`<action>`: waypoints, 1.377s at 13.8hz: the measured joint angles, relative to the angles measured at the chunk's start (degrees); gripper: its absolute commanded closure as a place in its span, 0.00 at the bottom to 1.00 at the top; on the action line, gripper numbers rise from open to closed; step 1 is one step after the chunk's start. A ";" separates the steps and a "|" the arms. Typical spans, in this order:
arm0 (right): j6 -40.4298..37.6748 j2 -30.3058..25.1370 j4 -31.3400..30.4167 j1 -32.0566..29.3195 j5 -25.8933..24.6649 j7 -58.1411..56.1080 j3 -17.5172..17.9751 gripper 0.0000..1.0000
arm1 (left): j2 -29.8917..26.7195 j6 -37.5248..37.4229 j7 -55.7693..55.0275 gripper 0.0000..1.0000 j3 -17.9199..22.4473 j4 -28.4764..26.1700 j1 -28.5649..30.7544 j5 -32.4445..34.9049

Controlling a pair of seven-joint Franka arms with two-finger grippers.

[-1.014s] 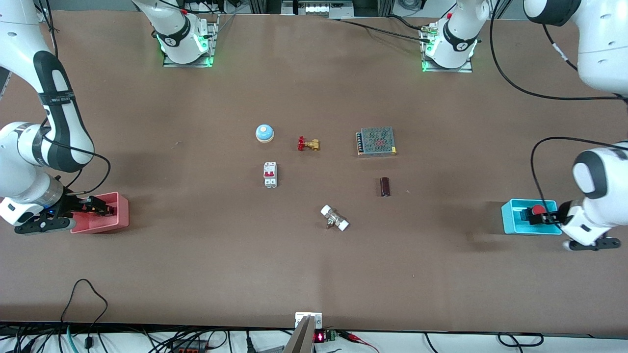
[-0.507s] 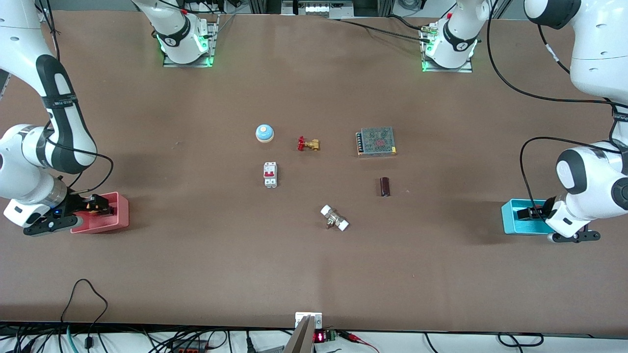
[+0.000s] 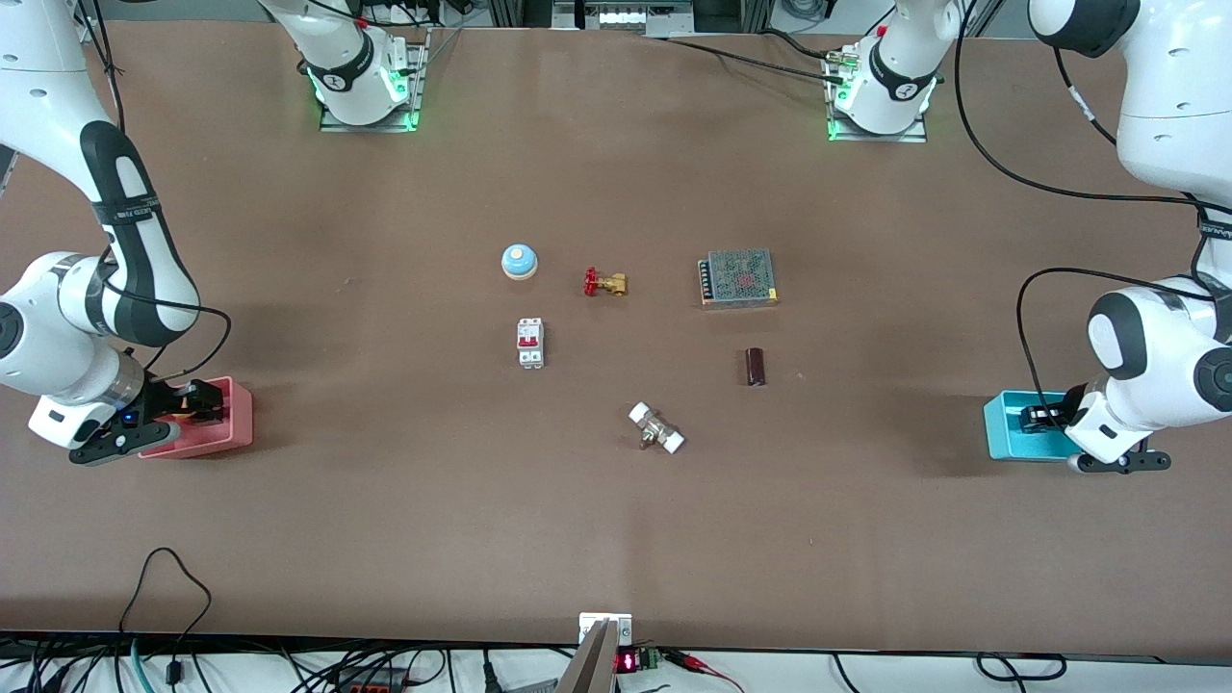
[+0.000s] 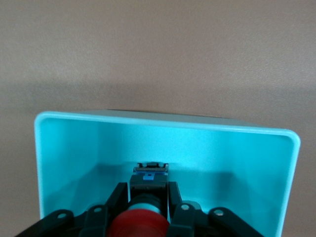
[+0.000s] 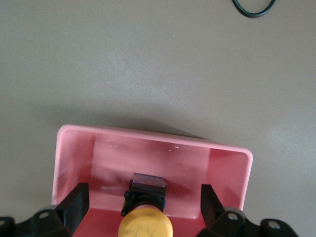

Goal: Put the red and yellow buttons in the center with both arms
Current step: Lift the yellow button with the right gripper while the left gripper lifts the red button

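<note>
The red button (image 4: 138,223) lies in the cyan bin (image 4: 163,121) at the left arm's end of the table. My left gripper (image 4: 147,197) is down in that bin, its fingers (image 4: 120,195) pressed against both sides of the button's black body. In the front view my left gripper (image 3: 1044,417) hides the button inside the cyan bin (image 3: 1003,430). The yellow button (image 5: 145,224) lies in the pink bin (image 5: 148,134) at the right arm's end. My right gripper (image 5: 143,202) is open, its fingers (image 5: 74,200) wide apart on either side of the button. It also shows in the front view (image 3: 197,404) over the pink bin (image 3: 231,435).
In the middle of the table lie a blue dome bell (image 3: 519,261), a brass valve with a red handwheel (image 3: 604,282), a white circuit breaker (image 3: 530,342), a mesh-topped power supply (image 3: 738,277), a dark cylinder (image 3: 756,366) and a white-ended fitting (image 3: 656,428).
My left wrist has sunk lower at the cyan bin and now hides the red cap in the front view. My right gripper has sunk lower at the pink bin.
</note>
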 measured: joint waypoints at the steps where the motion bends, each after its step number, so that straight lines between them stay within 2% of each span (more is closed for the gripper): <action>1: 0.00 0.01 -0.08 -0.15 0.00 -0.45 0.00 0.00 | -0.18 0.13 0.39 0.60 0.00 0.18 0.00 0.00; 3: 0.00 0.01 -0.32 -0.47 0.00 -0.80 0.00 0.00 | -0.68 0.17 0.51 0.60 0.00 0.88 0.00 0.00; 4: 0.00 0.01 -0.39 -0.57 0.00 -0.89 0.00 0.04 | -1.08 -0.40 0.52 0.60 0.00 1.29 0.00 0.00; 6: -0.01 0.01 -0.57 -0.62 0.00 -0.95 0.00 0.17 | -2.01 -5.19 0.54 0.60 -0.05 3.93 -0.02 0.00; 10: -0.01 0.02 -0.75 -0.62 0.00 -1.00 0.00 0.43 | -4.32 -20.00 0.43 0.60 -1.00 11.68 -0.74 -0.05; 13: -0.01 0.01 -0.75 -0.62 0.00 -1.09 0.03 0.53 | -6.10 -24.77 -1.89 0.60 -2.34 12.24 -3.44 -0.23; 15: 0.00 0.01 -0.75 -0.61 0.00 -1.21 0.07 0.56 | -6.24 -25.91 -5.70 0.62 -5.43 11.57 -4.53 -0.33; 19: 0.00 0.02 -0.75 -0.60 0.00 -1.27 0.10 0.59 | -6.33 -25.91 -17.86 0.66 -13.30 6.73 -5.19 -0.34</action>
